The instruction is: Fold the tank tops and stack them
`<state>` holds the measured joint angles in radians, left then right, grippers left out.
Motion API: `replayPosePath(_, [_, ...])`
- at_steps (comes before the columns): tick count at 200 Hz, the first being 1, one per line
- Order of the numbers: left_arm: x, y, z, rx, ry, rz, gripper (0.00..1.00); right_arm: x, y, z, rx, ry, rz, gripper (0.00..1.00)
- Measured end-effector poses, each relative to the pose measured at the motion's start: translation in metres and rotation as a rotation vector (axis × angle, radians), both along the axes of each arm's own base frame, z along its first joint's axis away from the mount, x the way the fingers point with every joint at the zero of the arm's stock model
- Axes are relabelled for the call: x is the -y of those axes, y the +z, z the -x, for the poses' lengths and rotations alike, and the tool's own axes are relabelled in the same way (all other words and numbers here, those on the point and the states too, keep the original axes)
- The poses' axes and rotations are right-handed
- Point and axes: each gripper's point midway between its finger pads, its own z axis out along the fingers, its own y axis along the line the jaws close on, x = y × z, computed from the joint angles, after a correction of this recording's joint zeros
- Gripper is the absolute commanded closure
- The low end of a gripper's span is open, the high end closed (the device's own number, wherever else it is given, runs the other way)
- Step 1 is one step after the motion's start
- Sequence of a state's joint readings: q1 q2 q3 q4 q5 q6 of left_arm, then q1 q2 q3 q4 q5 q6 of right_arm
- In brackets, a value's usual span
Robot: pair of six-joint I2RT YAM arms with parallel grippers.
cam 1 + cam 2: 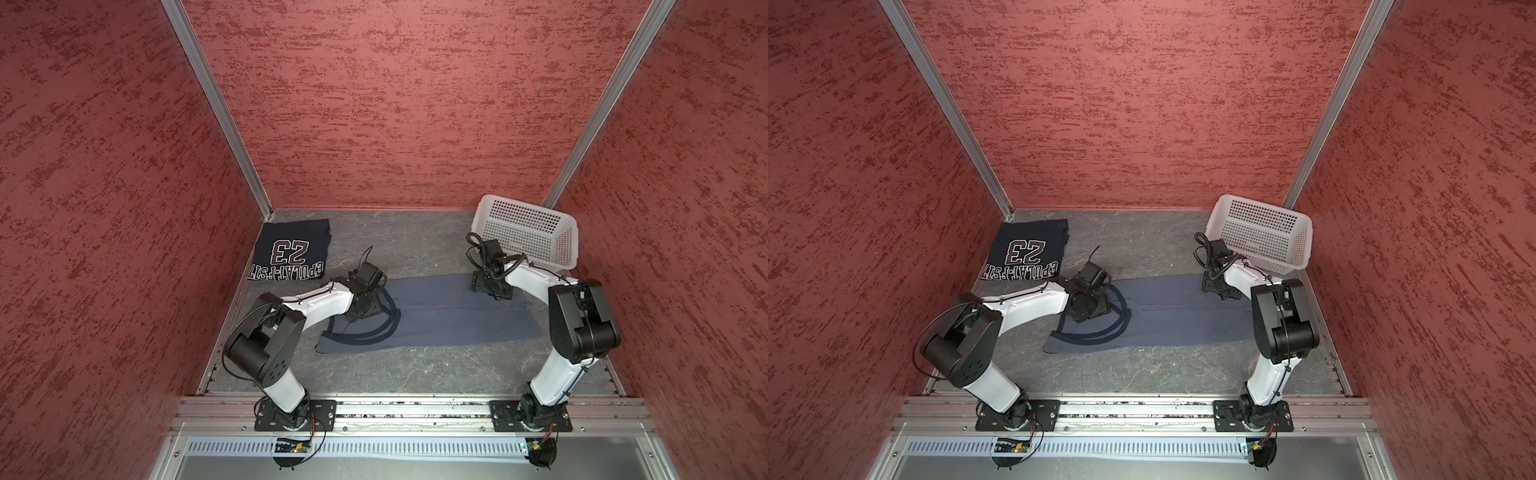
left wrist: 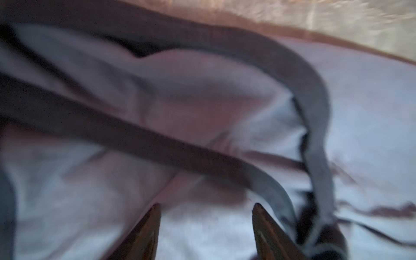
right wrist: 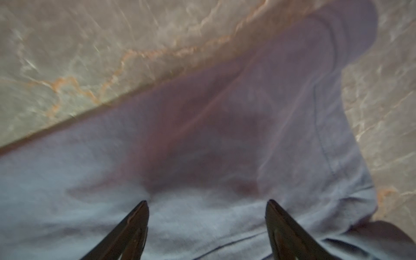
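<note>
At mid-table grey top (image 1: 436,316) lay flat, navy top (image 1: 291,249) folded far left. Your left gripper (image 2: 207,206) and right gripper (image 3: 207,202) hung over grey top, jaws apart, empty. You needed both layers pinched, ends level.
</note>
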<state>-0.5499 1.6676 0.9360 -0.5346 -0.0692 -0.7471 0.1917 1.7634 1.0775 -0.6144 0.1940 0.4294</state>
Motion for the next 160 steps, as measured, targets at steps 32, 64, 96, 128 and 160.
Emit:
replayPosePath(32, [0.004,0.001,-0.046,0.041,-0.016,-0.007,0.35,0.001,-0.01,0.019,-0.02,-0.016,-0.018,0.18])
replayPosePath(64, [0.007,0.003,-0.101,0.105,-0.029,0.0,0.35,-0.006,-0.013,0.043,-0.023,-0.017,-0.088,0.18])
replayPosePath(96, [0.03,0.007,-0.167,0.179,-0.069,0.026,0.35,-0.016,-0.01,0.072,-0.012,-0.016,-0.183,0.18])
replayPosePath(128, [0.063,0.012,-0.227,0.244,-0.137,0.072,0.35,-0.043,-0.008,0.098,0.002,0.024,-0.257,0.18])
replayPosePath(160, [0.083,0.014,-0.271,0.29,-0.193,0.101,0.35,-0.093,-0.008,0.114,0.027,0.107,-0.324,0.18])
